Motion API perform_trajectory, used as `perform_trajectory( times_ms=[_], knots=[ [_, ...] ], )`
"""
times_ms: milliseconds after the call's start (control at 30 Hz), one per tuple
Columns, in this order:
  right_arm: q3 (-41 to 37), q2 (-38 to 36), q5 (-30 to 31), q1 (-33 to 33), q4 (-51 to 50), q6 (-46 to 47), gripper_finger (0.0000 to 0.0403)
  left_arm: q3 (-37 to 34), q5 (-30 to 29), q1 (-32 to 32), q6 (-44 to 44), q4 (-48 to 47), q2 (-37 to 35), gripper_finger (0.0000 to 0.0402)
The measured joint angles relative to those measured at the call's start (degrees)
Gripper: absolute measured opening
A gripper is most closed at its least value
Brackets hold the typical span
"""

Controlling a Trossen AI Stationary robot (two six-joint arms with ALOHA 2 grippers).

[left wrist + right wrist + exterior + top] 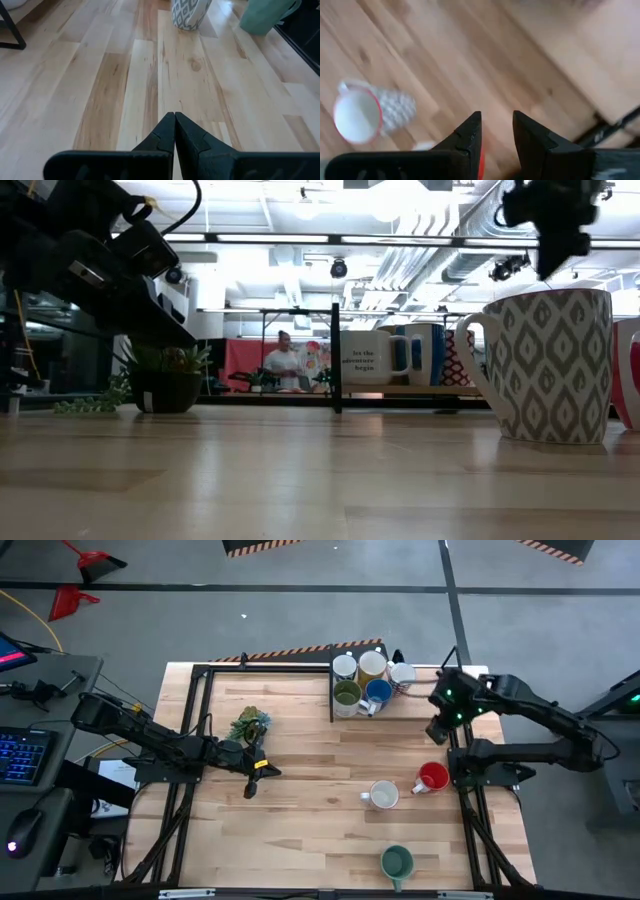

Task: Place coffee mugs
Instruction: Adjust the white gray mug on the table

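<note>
Five coffee mugs (pixel 362 682) crowd a black rack (pixel 333 690) at the worktop's (pixel 300 800) far edge, partly hiding each other, while patterned (pixel 384 795), red (pixel 432 778) and teal (pixel 397 862) mugs stand loose; right gripper (pixel 437 730), jaws part open, moves between the rack and the red one, and left gripper (pixel 252 788), jaws pressed together, is mid-worktop.

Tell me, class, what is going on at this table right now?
A two-armed robot is setting out coffee mugs. Three stand loose on the wooden table: a grey-patterned white ceramic mug, a red ceramic mug and a teal green ceramic mug. Five more sit in the black wire rack at the far edge. The right end effector moves part open and empty between the rack and the red mug. The left end effector waits shut near a small leafy plant.
</note>
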Motion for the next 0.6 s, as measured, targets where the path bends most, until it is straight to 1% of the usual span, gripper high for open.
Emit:
perform_trajectory(
  times_ms=[133,400,500,600],
  knots=[
    [-4.00,-1.59,-0.18,4.32,-3.33,2.20,0.0089,0.00,-0.02,0.00,-0.86,0.25,0.01,0.0000],
    [-11.27,-3.86,-1.08,13.31,-2.28,5.27,0.0089,0.00,-0.02,0.00,-0.82,0.26,0.01,0.0000],
    [-13.18,-4.51,-1.06,16.50,0.52,6.45,0.0089,0.00,-0.02,0.02,-1.58,0.89,0.01,0.0000],
    [-14.49,-5.17,-0.42,19.37,4.42,6.48,0.0089,0.97,-0.02,0.02,-4.04,3.68,0.01,0.0000]
  ],
)
